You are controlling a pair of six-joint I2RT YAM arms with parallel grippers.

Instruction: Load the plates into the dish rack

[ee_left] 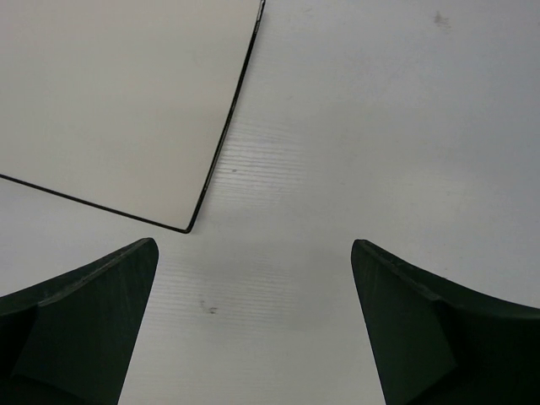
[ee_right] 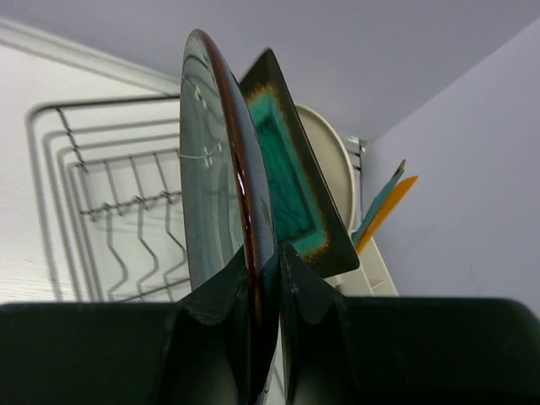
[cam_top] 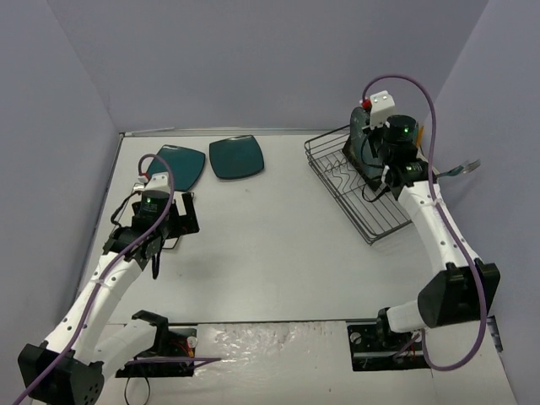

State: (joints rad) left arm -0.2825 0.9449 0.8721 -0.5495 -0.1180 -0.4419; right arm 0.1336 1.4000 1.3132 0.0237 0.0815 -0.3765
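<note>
Two dark teal square plates [cam_top: 181, 164] [cam_top: 236, 157] lie flat at the back left. My left gripper [cam_top: 171, 221] [ee_left: 253, 245] is open and empty over bare table. A corner of the white square plate [ee_left: 110, 101] lies just ahead and to the left of its fingers. My right gripper [cam_top: 377, 164] [ee_right: 266, 261] is shut on the rim of the blue-grey round plate [ee_right: 211, 169] and holds it upright in the dish rack [cam_top: 371, 211]. Behind it stand the brown-rimmed teal square plate [ee_right: 291, 177] and the cream round plate [ee_right: 331, 160].
The rack's white utensil holder [ee_right: 371, 270] holds an orange and a teal utensil on its far side. Empty wavy wire dividers [ee_right: 126, 228] lie to the left of the held plate. Grey walls close in the table on three sides.
</note>
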